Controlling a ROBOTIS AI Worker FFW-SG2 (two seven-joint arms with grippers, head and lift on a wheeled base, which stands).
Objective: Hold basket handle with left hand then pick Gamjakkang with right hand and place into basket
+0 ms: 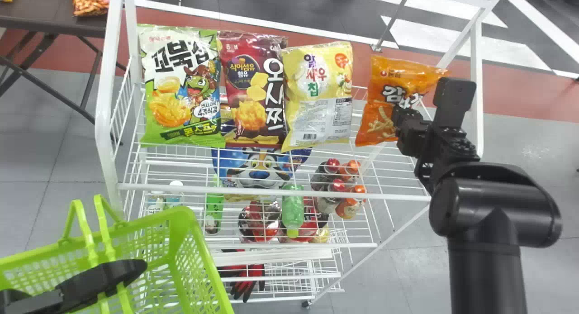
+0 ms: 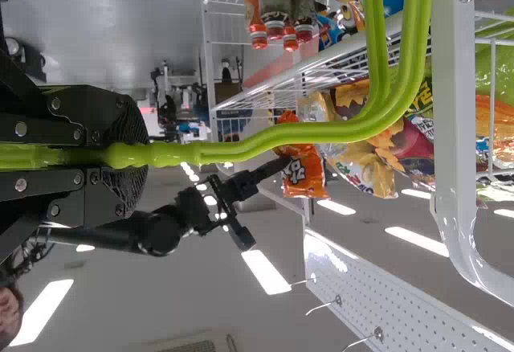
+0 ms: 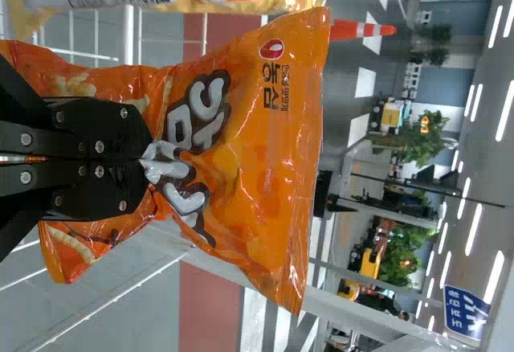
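Head view: you looked forward and down from the robot's head, over the wire rack.
Left wrist view: you looked sideways-turned along the basket handle, very near, with the rack and ceiling lights beyond.
Right wrist view: you faced Gamjakkang close up, also sideways-turned.
Shared Gamjakkang: you had it in all three.
Shared right arm: head and left wrist views gave you it.

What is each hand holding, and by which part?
Left hand: the basket, by its handle. Right hand: the orange Gamjakkang bag, by a fold pinched near its middle.
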